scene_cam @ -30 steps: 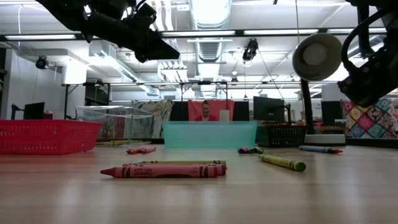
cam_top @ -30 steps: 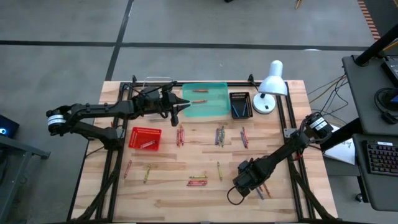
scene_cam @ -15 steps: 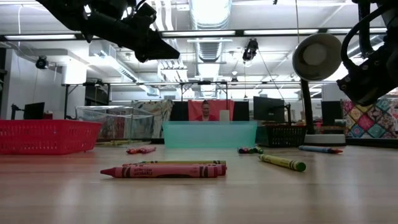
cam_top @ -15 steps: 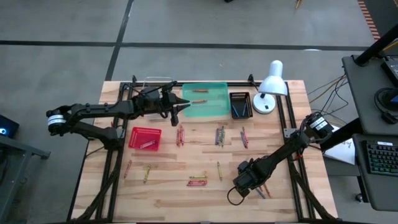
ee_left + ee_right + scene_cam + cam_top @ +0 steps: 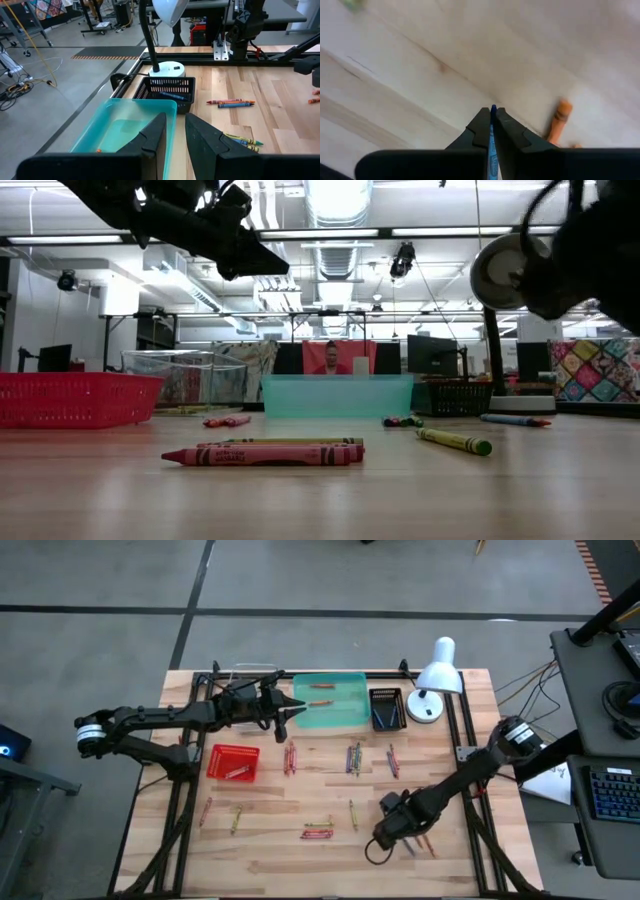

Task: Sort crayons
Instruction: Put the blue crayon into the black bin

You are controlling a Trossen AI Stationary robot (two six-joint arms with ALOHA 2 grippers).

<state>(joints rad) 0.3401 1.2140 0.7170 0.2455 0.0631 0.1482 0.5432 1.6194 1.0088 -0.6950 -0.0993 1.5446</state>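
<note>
The wooden surface (image 5: 330, 790) carried a teal tray (image 5: 340, 712) at the middle of its far edge, with a black mesh basket (image 5: 386, 708) and a white desk lamp (image 5: 436, 670) toward the far right corner and a red mesh basket (image 5: 233, 761) nearer the left edge. The left arm reached along the far edge, its claw (image 5: 296, 707) hanging above the left end of the teal tray with the fingers (image 5: 155, 136) only slightly apart and nothing between them. The right arm stretched in from the right edge, its claw (image 5: 384, 836) low over the near right part of the surface, pinching a blue crayon (image 5: 492, 145) whose tip stuck out past the fingers. An orange crayon (image 5: 558, 120) lay on the wood just beside that claw. Apart from a few in the tray and baskets, the other crayons (image 5: 318, 830) lay loose across the middle of the surface: clusters near the trays, singles toward the near left, and a red and yellow-green pair near the near edge.
</note>
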